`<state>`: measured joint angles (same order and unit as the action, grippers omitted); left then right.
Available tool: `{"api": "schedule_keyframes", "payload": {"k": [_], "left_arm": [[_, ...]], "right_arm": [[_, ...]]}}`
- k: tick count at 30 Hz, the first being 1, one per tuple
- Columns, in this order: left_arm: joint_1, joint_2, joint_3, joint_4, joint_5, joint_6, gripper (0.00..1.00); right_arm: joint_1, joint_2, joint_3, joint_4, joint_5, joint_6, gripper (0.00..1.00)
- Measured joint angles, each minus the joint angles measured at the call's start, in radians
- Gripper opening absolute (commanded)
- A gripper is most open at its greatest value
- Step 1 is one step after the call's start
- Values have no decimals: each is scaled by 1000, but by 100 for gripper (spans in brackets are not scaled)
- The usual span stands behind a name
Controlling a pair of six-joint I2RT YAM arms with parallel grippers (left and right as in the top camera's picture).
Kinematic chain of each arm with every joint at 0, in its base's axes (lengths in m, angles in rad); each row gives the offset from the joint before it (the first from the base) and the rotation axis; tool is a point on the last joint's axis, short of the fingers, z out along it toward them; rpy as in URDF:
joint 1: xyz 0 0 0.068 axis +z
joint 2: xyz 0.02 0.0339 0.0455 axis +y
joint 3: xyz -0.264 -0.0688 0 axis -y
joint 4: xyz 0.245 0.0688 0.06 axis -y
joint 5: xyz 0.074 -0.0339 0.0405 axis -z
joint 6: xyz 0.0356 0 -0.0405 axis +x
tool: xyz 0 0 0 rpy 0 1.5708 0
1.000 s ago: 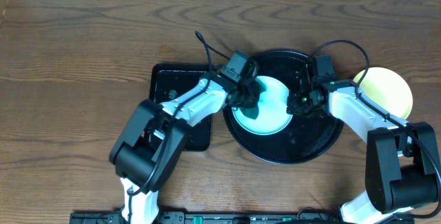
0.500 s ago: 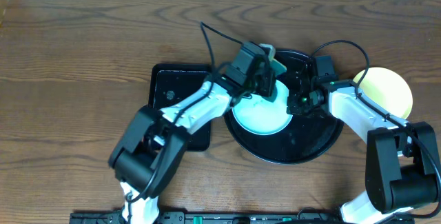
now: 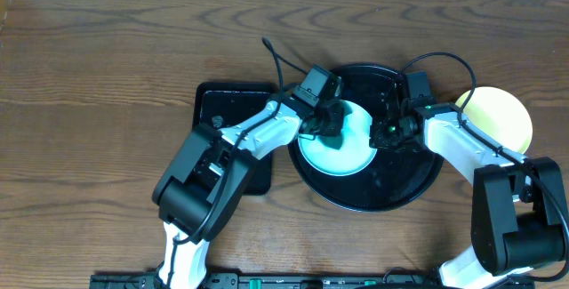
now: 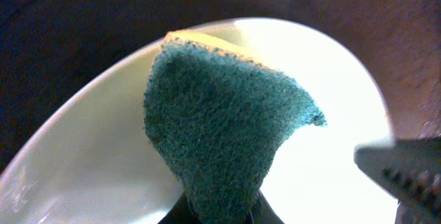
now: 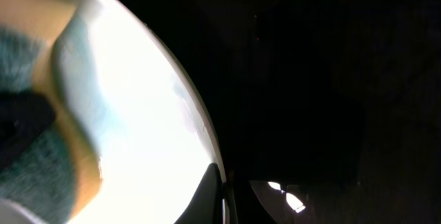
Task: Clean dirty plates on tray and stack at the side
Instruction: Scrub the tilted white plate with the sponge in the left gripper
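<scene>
A pale blue-white plate [image 3: 345,151] lies in the round black tray [image 3: 404,175]. My left gripper [image 3: 325,122] is shut on a green scouring sponge [image 4: 220,127] with a yellow back, and the sponge presses on the plate's [image 4: 76,165] upper left part. My right gripper [image 3: 385,133] is shut on the plate's right rim [image 5: 219,176], one finger above it and one below. The plate's inside [image 5: 138,107] glares white in the right wrist view, so any marks are hidden. A pale yellow plate [image 3: 502,116] rests on the tabletop right of the tray.
A smaller rectangular black tray [image 3: 222,116] lies left of the round one, under my left arm. The right arm crosses over the yellow plate's near left edge. Brown wood tabletop [image 3: 98,102] spreads out to the left and along the back.
The left gripper swung with the sponge up toward the tray's far rim, then came back down onto the plate's upper left. The right gripper and the plate stayed put.
</scene>
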<state>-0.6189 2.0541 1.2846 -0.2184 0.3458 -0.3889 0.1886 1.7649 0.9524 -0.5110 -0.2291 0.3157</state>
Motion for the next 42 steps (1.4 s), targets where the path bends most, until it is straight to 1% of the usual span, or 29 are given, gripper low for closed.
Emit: {"api": "schedule_keyframes", "payload": {"k": [3,6,11,14,16,20,24,29,37,38,39,41,42], "left_arm": [[18,-14,0,-63,6,1,7],[32,-27,-2,-72,24,1,8],[42,-89,-17,8,68,1,8],[41,-131,-17,84,79,1,8],[40,-139,-16,107,75,1,8],[28,-117,-16,122,42,1,8],[-5,-51,-16,144,23,1,8],[-26,13,-15,102,22,0,8],[-23,-21,2,-103,21,1,8],[-23,-26,1,-124,21,1,8],[-23,-31,0,-135,21,3,7],[-23,-47,-3,-145,17,13,8],[-23,-59,-6,-145,17,21,9]], "right_arm": [[1,0,-1,0,0,0,1],[1,0,-1,0,-1,0,1],[1,0,-1,0,-1,0,1],[1,0,-1,0,-1,0,1],[1,0,-1,0,-1,0,1],[1,0,-1,0,-2,0,1],[1,0,-1,0,-2,0,1],[1,0,-1,-3,-3,0,1],[1,0,-1,-4,-4,0,1],[1,0,-1,-5,-5,0,2],[1,0,-1,-4,-5,0,7],[1,0,-1,-4,-2,0,22],[2,0,-3,-8,-1,1,25]]}}
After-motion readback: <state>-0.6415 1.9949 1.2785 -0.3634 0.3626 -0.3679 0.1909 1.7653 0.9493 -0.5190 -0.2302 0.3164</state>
